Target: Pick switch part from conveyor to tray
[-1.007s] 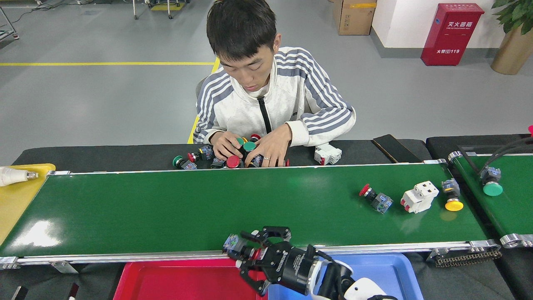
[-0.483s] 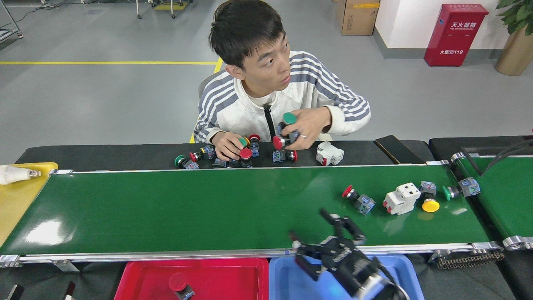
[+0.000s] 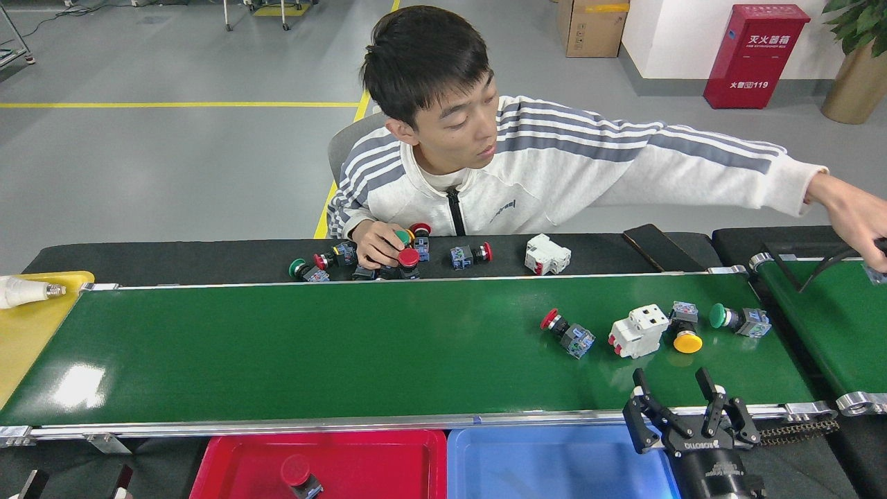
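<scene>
Right gripper: fingers spread wide, holding nothing, over the conveyor's near rail, just short of the white block.
Conveyor: carries four parts near its right end.
Parts, left to right: red button, white block, yellow button, green button.
Red tray: just below the conveyor's near rail, one red-capped switch inside.
Blue tray: beside the red tray.
Person: across the conveyor, one hand reaching toward the side belt.

Conveyor belt glossy green, rails shiny silver metal. Red tray and blue tray smooth plastic. Black mat behind looks matt cloth.
</scene>
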